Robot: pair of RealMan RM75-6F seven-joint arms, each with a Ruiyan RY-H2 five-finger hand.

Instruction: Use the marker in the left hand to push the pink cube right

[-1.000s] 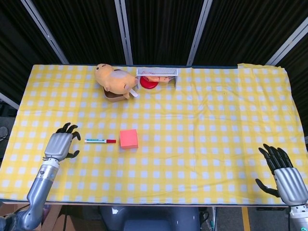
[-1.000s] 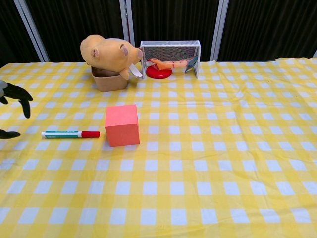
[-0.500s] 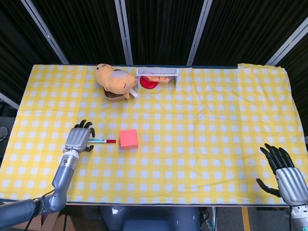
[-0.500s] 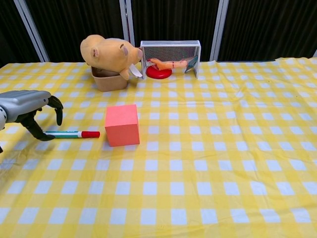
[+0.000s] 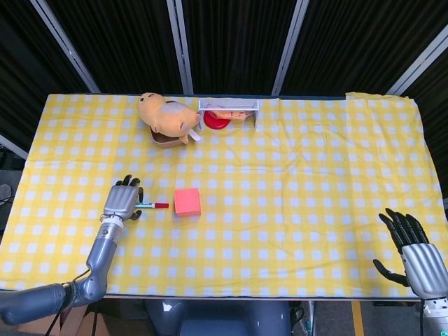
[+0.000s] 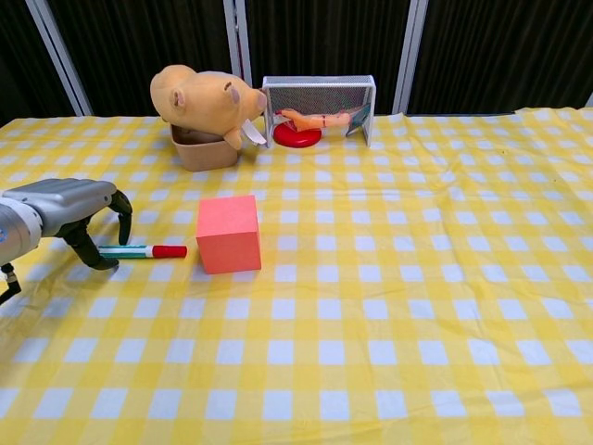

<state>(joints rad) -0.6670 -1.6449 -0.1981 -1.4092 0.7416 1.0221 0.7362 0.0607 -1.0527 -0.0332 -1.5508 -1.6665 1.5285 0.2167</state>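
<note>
Left hand (image 6: 65, 211) arched over the tail of the marker (image 6: 141, 251), fingers curled down either side but not plainly closed on it, red cap aimed at the pink cube (image 6: 227, 234) just beside it for a rightward shove; right hand (image 5: 413, 250) spread, idle, well apart.

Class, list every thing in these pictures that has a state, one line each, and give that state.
Left robot hand: over the marker's left end, fingers curled down around it; grip not confirmed.
Right robot hand: open, idle.
Marker: flat on the cloth, capped, red end toward the cube.
Cube: resting flat, untouched.
Plush: lying on a tub.
</note>
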